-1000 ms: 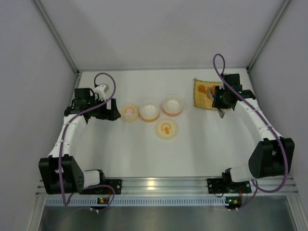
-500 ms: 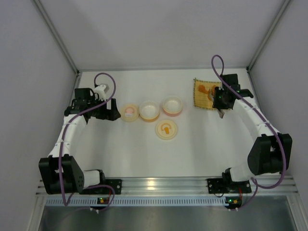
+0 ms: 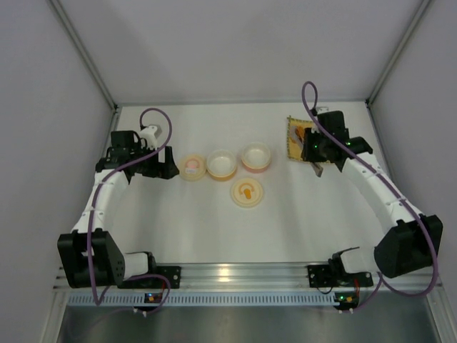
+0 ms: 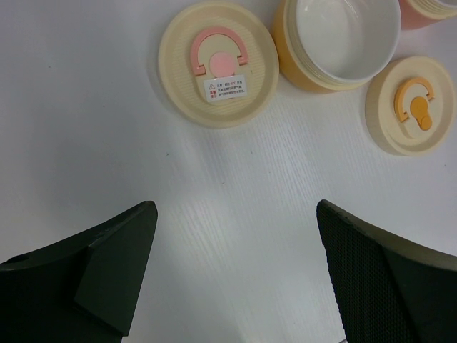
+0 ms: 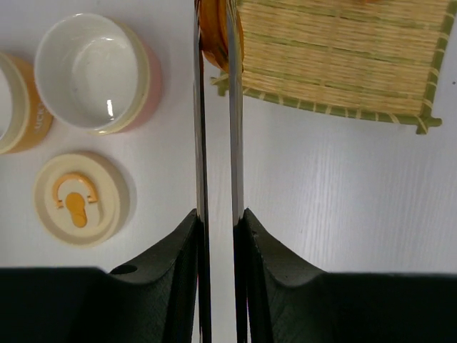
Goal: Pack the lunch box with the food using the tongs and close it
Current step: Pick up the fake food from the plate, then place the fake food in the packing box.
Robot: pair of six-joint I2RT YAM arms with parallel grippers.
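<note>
my right gripper (image 5: 216, 221) is pinching the tongs (image 5: 235, 143) around their middle, its fingers pressing the two silver arms close together. the arms are running straight out ahead of it, and their far tips are squeezing an orange lump (image 5: 218, 32) right at the near corner of the woven mat (image 5: 335, 57); i cannot tell whether the lump is resting on the mat or hanging just above it. ahead and to the left of this gripper the pink bowl (image 5: 93, 71) is sitting empty on the surface (image 5: 343, 186), and nearer to me on that side the lid with the orange centre (image 5: 78, 199) is lying flat.

my left gripper (image 4: 234, 214) is hovering with its fingers spread wide, gripping nothing. ahead of it the lid with the pink centre (image 4: 218, 63) is lying beside the empty yellow bowl (image 4: 339, 39).
</note>
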